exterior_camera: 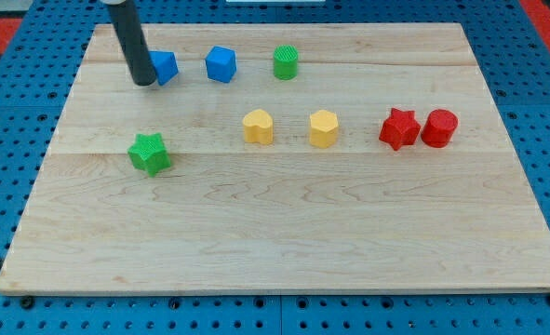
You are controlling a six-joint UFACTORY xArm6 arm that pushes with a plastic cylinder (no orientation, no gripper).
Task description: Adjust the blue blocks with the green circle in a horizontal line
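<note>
On our pale wooden bench (284, 233), the two small blue plastic blocks (221, 63) and the ribbed green circle (286, 61) sit near the view's top, nearly level. They look light, rigid, slidable. We have no fingers; my tip (145, 82) touches the left blue block's (166, 67) left side. Nothing obstructs.

A pale wooden board (284, 242) lies on a blue pegboard surface (14, 149). On the board's left sits a green star block (150, 153). Near the middle, two yellow blocks stand side by side, apart: one (258, 127) left, one (323, 128) right. Further right, a red star block (399, 128) touches a red cylinder block (439, 127).
</note>
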